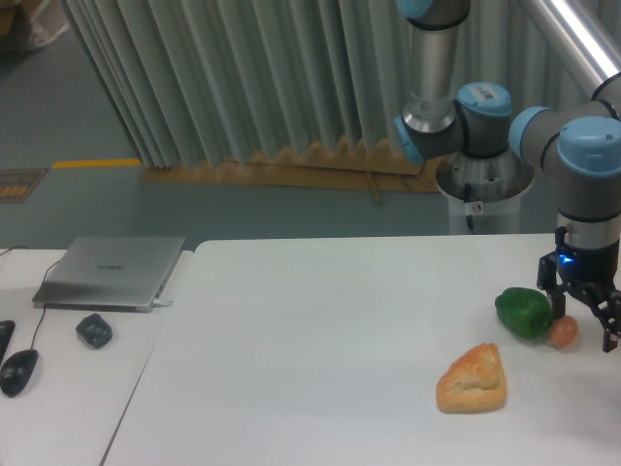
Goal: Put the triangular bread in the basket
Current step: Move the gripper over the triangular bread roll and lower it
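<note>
Below and left of my tool (585,318), apart from the small orange ball (564,332), lies the triangular bread (473,380); reaching across risks knocking the green pepper (524,313).

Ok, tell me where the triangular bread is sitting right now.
The triangular bread lies on the white table, toward the lower right of the camera view, just in front and left of the green pepper.
</note>
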